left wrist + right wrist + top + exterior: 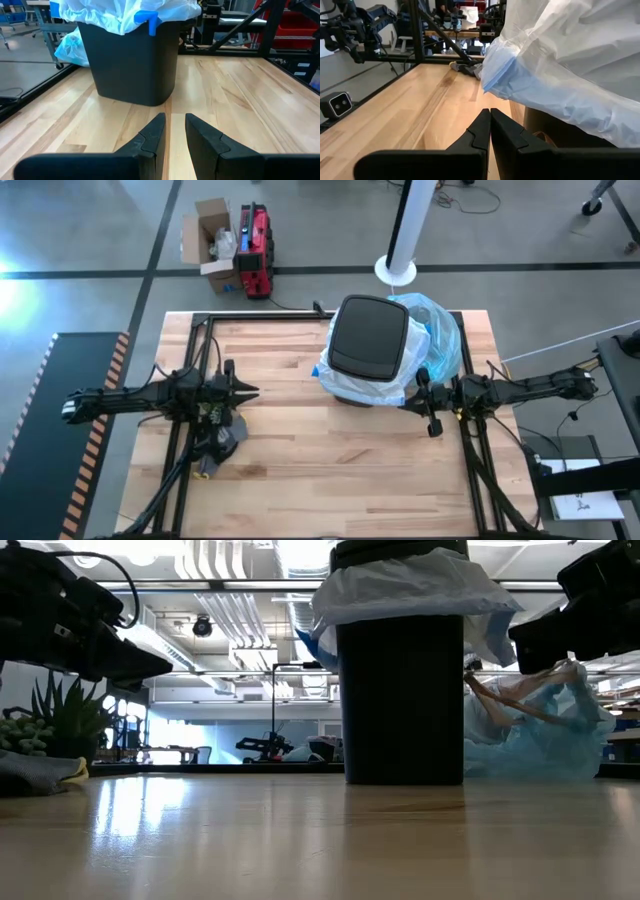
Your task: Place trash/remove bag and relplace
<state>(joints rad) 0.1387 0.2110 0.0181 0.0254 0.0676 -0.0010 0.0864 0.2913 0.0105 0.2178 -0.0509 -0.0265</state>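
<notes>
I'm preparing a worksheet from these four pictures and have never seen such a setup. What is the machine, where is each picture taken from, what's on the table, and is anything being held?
It is a robot with two dark arms at a wooden table, each ending in a two-finger pincer. One picture looks straight down, one looks level across the tabletop, and two come from cameras on the arms' wrists.

On the table stands a black bin lined with a white bag. Behind and beside it lies a crumpled light-blue bag. Near the left arm sits a small grey bundle.

The left pincer is slightly open, pointing at the bin and holding nothing. The right pincer is closed and empty, close beside the bin.
</notes>
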